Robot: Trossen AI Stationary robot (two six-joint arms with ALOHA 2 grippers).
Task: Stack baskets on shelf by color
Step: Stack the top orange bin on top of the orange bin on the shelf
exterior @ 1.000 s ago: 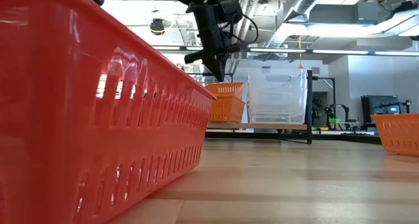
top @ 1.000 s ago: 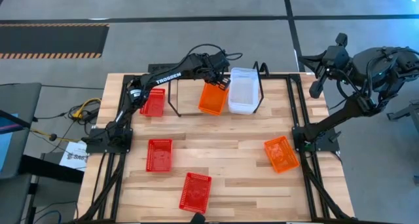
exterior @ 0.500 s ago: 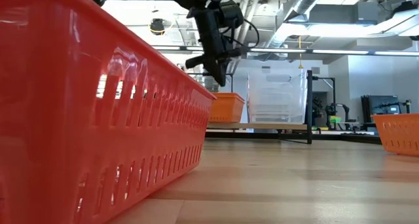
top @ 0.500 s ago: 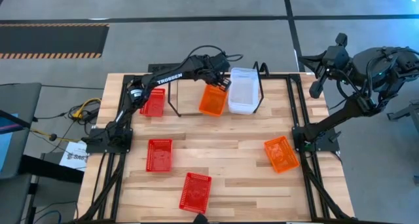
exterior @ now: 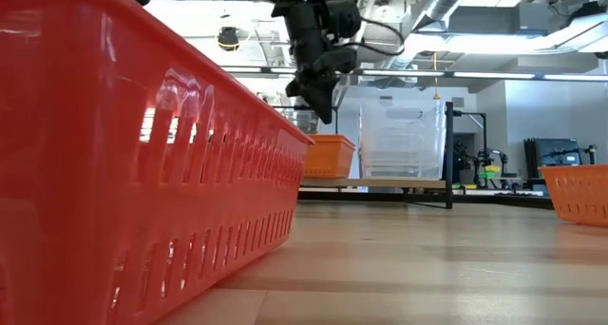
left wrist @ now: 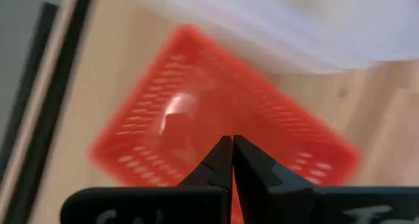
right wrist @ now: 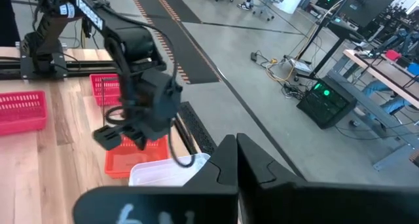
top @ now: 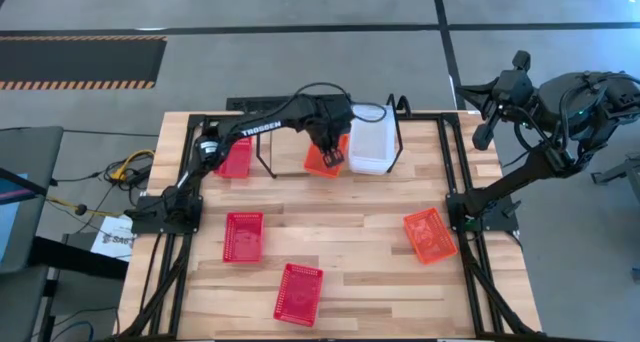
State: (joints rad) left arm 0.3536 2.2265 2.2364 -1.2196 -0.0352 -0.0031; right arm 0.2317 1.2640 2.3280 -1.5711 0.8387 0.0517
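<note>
An orange basket [top: 320, 160] stands on the black rod shelf [top: 400, 122], between a red basket [top: 235, 158] and a clear basket [top: 370, 142]. It also shows in the low view [exterior: 328, 156] and in the left wrist view [left wrist: 196, 112]. My left gripper [left wrist: 230, 152] is shut and empty, pointing down. It hangs a little above the orange basket, and also shows in the low view [exterior: 321, 102]. My right gripper [right wrist: 234, 145] is shut and empty, off the table's far right corner.
Two red baskets [top: 243, 235] [top: 299, 293] lie on the table at the near left. A second orange basket [top: 428, 234] lies at the near right. In the low view a red basket [exterior: 133, 163] fills the left foreground. The middle of the table is bare wood.
The orange basket, held tilted and raised by my left gripper a second ago, has come down and now sits level on the shelf beside the clear basket. My left gripper has come away from it and moved toward the table's near edge, over the basket.
</note>
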